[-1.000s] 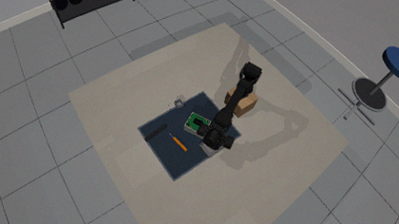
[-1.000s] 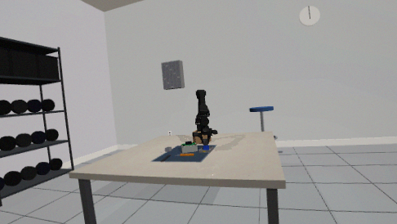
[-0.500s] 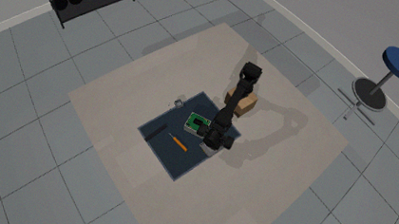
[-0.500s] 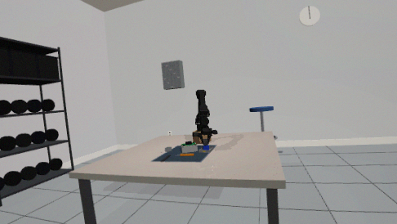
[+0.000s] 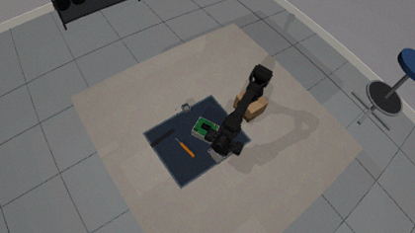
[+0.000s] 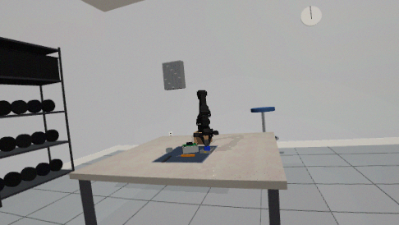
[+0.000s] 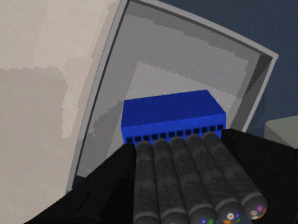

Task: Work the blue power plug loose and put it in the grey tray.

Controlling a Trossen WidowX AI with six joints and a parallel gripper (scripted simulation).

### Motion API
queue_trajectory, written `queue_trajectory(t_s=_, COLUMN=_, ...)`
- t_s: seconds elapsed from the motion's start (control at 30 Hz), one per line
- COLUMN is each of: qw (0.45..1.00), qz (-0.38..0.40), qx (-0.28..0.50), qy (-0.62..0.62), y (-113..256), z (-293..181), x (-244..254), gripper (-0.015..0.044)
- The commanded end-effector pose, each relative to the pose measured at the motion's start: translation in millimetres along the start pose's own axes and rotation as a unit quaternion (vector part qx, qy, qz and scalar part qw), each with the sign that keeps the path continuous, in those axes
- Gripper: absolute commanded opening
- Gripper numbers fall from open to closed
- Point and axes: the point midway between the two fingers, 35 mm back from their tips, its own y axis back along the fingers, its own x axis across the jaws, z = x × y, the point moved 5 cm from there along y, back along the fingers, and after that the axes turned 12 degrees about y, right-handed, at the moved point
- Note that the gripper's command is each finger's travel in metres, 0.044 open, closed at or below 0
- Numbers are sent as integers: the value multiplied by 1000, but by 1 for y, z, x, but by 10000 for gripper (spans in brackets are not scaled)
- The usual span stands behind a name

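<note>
Pincer (image 7: 178, 147): I'm gripping the blue plug (image 7: 172, 112) (image 6: 207, 148) over the grey tray (image 7: 98, 95) (image 5: 216, 154) | Around: the green board (image 5: 205, 127) (image 6: 190, 149) is sitting beside the tray, the orange screwdriver (image 5: 187, 150) (image 6: 188, 155) lying on the dark mat (image 5: 174, 167) (image 6: 199, 158) | Form: boxy plug trailing ribbed, round dark cables (image 7: 180, 175)

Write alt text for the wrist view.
Black gripper fingers hold a blue power plug with dark ribbed cables over a grey tray. Pale tabletop lies left, dark blue mat right.
</note>
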Motion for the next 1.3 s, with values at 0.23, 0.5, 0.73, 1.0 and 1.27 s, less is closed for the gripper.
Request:
queue_trajectory(t_s=0.23, qw=1000, qz=1, qx=3, qy=0, y=-1, z=-1, x=0, gripper=210)
queue_trajectory(t_s=0.5, qw=1000, qz=1, qx=3, qy=0, y=-1, z=-1, x=0, gripper=420)
queue_trajectory(t_s=0.73, qw=1000, qz=1, qx=3, qy=0, y=-1, z=-1, x=0, gripper=440)
queue_trajectory(t_s=1.0, qw=1000, qz=1, qx=3, qy=0, y=-1, z=-1, x=0, gripper=440)
queue_trajectory(t_s=1.27, qw=1000, qz=2, qx=5, qy=-1, y=38, z=3, x=-1, gripper=440)
